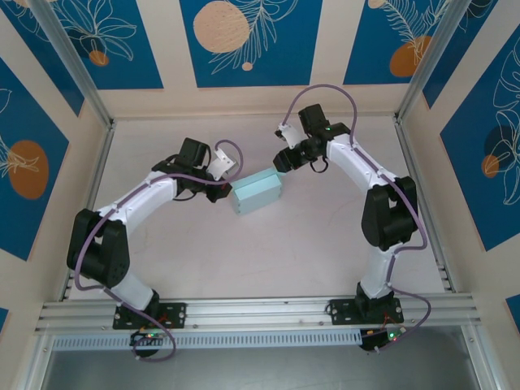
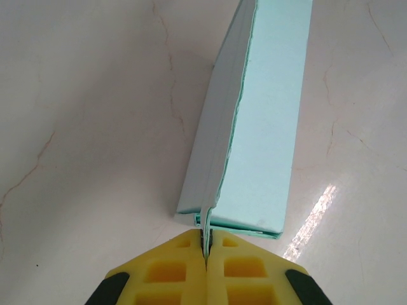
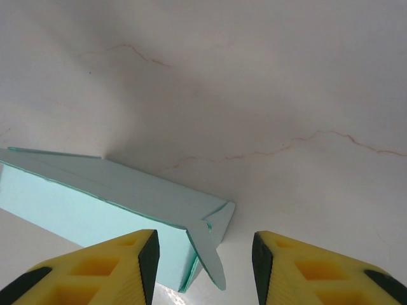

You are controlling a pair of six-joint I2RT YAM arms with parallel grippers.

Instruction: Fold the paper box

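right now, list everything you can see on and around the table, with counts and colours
paper box: one, pale light-blue, middle of the table, between the two grippers
table: one, white with faint veins, under everything
wall panels: several, blue with white leaf drawings and orange discs, around the table
metal rail: one, silver, near edge, carrying both arm bases
left arm: one, white and black, purple cable
right arm: one, same colours
left gripper: one, yellow fingers, shut on the paper box's end seam
right gripper: one, yellow fingers, open, either side of the box's loose end flap
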